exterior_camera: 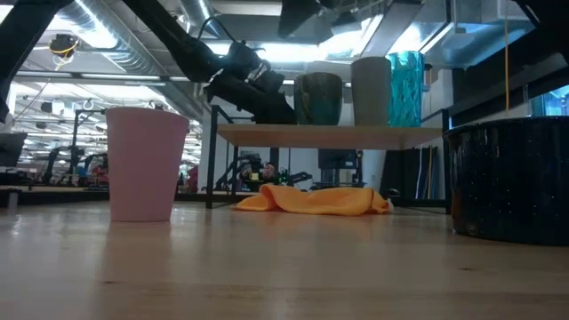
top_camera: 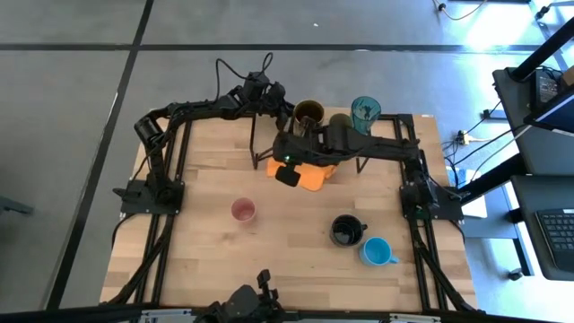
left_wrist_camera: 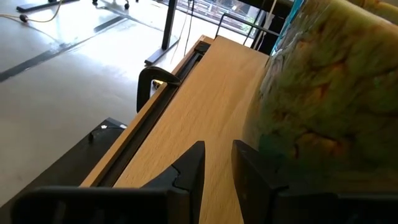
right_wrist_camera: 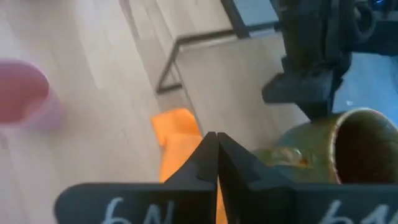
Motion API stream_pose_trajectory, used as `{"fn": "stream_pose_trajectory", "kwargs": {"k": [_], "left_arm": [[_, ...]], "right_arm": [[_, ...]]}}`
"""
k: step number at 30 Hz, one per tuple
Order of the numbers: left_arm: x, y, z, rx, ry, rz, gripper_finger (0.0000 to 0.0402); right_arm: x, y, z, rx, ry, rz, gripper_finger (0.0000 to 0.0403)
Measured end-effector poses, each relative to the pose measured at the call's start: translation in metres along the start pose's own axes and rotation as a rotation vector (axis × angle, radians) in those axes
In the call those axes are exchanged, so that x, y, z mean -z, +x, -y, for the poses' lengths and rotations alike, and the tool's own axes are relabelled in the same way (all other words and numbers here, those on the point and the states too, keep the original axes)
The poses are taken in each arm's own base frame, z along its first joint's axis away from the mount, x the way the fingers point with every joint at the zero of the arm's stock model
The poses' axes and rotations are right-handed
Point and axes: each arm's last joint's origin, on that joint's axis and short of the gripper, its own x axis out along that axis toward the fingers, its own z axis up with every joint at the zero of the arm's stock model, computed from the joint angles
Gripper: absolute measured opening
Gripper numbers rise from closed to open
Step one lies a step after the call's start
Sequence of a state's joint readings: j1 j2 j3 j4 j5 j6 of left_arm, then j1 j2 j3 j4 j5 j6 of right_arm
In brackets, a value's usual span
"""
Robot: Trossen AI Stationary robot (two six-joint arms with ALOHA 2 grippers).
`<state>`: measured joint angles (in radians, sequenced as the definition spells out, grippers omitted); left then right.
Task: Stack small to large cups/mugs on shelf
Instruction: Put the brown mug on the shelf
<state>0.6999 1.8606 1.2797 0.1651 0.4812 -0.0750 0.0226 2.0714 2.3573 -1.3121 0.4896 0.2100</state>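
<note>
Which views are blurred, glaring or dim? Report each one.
Low view: bright ceiling lights behind leave the pink cup and black mug dim, the near tabletop soft. Right wrist view: blurred throughout, pink cup smeared. Left wrist view: mustard-brown mug too close, out of focus. High view: glare on the floor at the top right.

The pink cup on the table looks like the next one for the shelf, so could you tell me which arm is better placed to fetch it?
Probably the left. The pink cup stands on the left half of the table. Both tools sit at the shelf: left tool beside the mustard-brown mug, right tool shut, empty.
</note>
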Motion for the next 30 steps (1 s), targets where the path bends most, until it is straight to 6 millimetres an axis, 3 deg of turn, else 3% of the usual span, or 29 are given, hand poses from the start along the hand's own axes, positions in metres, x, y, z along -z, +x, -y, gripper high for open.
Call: {"fn": "stream_pose_trajectory", "kwargs": {"k": [7, 13, 20, 30], "left_arm": [[0.001, 0.000, 0.000, -0.001, -0.007, -0.014, 0.0075], [0.002, 0.000, 0.000, -0.001, -0.008, -0.017, 0.0075], [0.002, 0.000, 0.000, -0.001, -0.008, -0.017, 0.0075], [0.002, 0.000, 0.000, -0.001, -0.008, -0.017, 0.0075]], "right_arm": [[-0.006, 0.012, 0.029, -0.016, 0.194, -0.015, 0.0011], [-0.012, 0.020, 0.047, 0.032, 0.231, 0.029, 0.0006], [-0.009, 0.043, 0.045, 0.024, 0.210, -0.048, 0.0009], [-0.001, 0.051, 0.046, 0.110, 0.112, -0.120, 0.0004]]}}
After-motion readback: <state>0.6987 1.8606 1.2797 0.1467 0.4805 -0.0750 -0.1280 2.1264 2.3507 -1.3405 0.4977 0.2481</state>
